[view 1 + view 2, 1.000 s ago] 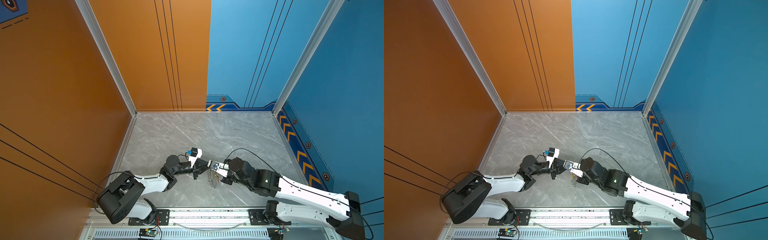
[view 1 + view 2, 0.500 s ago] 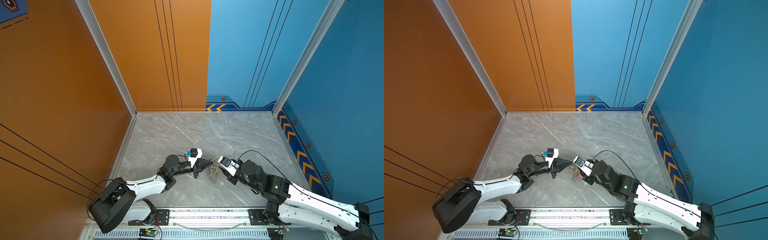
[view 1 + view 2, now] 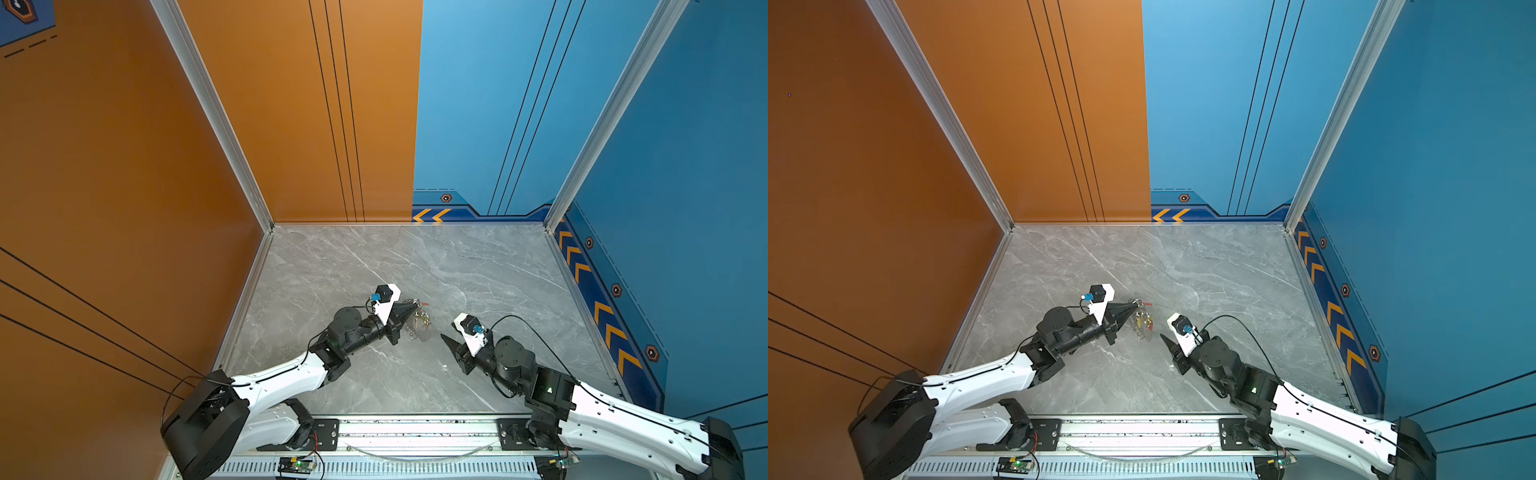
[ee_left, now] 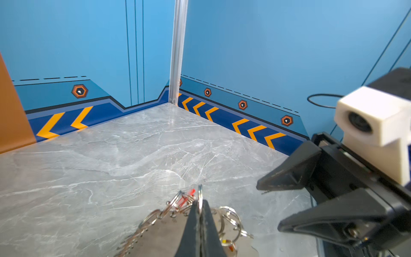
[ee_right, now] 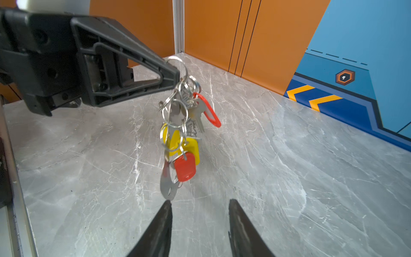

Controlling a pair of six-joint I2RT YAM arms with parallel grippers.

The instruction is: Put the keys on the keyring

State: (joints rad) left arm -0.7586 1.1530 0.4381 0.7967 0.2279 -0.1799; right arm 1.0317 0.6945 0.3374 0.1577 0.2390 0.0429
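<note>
Counter [image 3: 374, 257]: grey stone look; both arms reach over it.
Left hand [image 3: 414, 306]: closed tight, pinching the keyring [image 5: 174, 58] between its tips.
Right hand [image 5: 199, 201]: open and holding nothing; its two tips stand apart.
Keys [image 5: 179, 153]: a bunch with yellow and red heads. It hangs under the left hand's tips, in front of the right hand.
Keyring: the silver ring at the very top of the bunch.
Long way of the bunch: up and down, with the ring on top and a silver key [image 5: 168, 184] lowest.
Way from the right hand: straight ahead, just past its tips and a little toward one tip; not touching.
Nearer hand: the left one, since it holds the bunch. The right one is close but apart.
Lowest key and counter: I cannot tell if they touch.
Next move, my guess: the right hand would go forward and close on a low key. It must aim well, as the bunch can swing.
</note>
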